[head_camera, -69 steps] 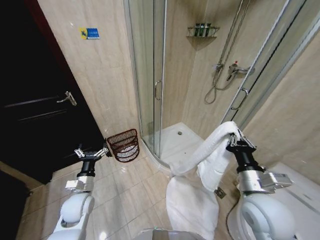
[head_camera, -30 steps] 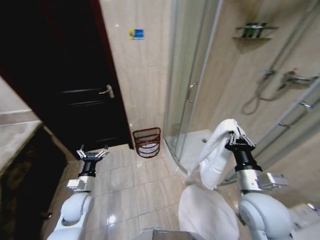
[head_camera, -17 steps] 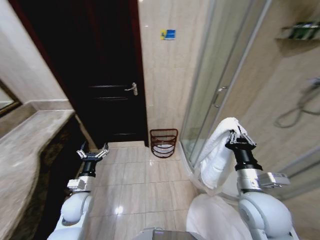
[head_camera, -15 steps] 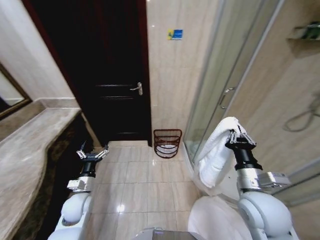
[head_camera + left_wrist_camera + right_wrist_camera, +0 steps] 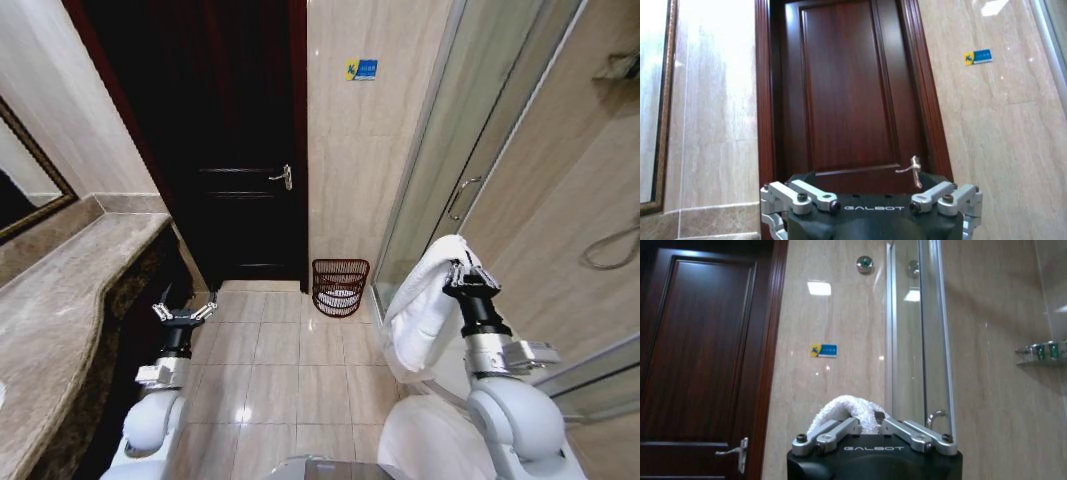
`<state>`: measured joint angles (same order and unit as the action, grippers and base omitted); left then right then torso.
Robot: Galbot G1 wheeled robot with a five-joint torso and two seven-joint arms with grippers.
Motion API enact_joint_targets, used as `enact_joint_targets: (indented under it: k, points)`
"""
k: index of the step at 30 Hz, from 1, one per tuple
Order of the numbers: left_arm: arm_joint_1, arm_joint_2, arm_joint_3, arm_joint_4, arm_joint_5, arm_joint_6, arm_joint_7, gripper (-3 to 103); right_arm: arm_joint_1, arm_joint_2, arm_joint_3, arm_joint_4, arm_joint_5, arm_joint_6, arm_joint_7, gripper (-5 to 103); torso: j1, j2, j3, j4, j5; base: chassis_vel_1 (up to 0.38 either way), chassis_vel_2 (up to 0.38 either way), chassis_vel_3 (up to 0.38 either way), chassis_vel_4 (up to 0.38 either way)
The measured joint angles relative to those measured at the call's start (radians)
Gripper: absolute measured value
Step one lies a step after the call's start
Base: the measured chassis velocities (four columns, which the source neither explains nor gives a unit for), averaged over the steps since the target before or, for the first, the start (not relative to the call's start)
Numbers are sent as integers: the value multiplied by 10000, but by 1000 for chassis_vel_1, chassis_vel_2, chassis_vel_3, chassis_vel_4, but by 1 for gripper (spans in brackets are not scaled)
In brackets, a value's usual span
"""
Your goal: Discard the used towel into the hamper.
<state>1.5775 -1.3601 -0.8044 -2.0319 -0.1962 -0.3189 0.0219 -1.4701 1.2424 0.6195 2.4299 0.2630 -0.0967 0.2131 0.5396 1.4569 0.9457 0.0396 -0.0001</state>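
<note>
The hamper [image 5: 340,287], a small dark reddish-brown wire basket, stands on the floor against the tiled wall, between the dark door and the shower glass. A white towel [image 5: 418,300] hangs from my right gripper [image 5: 462,272], which is raised at the right and shut on its upper fold; the towel's top [image 5: 843,410] bulges between the jaws in the right wrist view. The hamper is ahead and left of that gripper, well apart from it. My left gripper [image 5: 183,312] is held up at the lower left, open and holding nothing.
A dark wooden door [image 5: 235,160] with a lever handle [image 5: 284,176] is ahead on the left. A stone counter [image 5: 70,310] runs along the left side. The glass shower enclosure [image 5: 450,180] stands on the right. Tiled floor [image 5: 290,370] lies open between me and the hamper.
The whole view has swung left: door and counter came into sight, the shower slid right, and the hamper now sits near centre. Both arms keep their pose, towel still held.
</note>
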Motion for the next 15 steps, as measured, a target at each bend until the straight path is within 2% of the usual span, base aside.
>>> enact_joint_targets:
  k: [15]
  points:
    - [-33, -117, 33, -42, 121, 99, -5, 100, 14, 44, -64, -236, -154, 231, -207, 2, 3, -1, 1, -2, 1, -55, 60, 67, -51]
